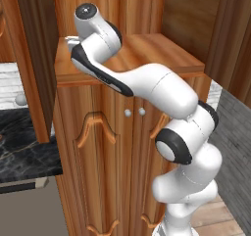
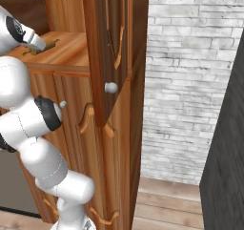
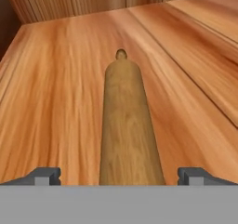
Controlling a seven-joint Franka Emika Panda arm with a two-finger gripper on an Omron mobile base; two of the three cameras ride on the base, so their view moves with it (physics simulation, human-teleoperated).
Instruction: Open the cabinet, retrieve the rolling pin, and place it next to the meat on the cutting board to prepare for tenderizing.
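Observation:
The cabinet (image 1: 100,147) has its upper doors swung open, one at the left (image 1: 33,59) and one at the right (image 2: 108,43). My arm reaches in over the bare wooden shelf (image 1: 152,51). The light-tan rolling pin (image 3: 125,121) lies flat on that shelf and runs straight away from the hand, its narrow far handle (image 3: 121,55) pointing at the back wall. My gripper (image 3: 120,175) is open, one fingertip (image 3: 44,175) on each side of the pin's middle, apart from it. The meat and the cutting board are out of view.
A black marble counter (image 1: 24,154) adjoins the cabinet on the left. To the right are a white brick wall (image 2: 190,81) and a dark grey block (image 2: 228,157). The open doors flank my arm closely on both sides.

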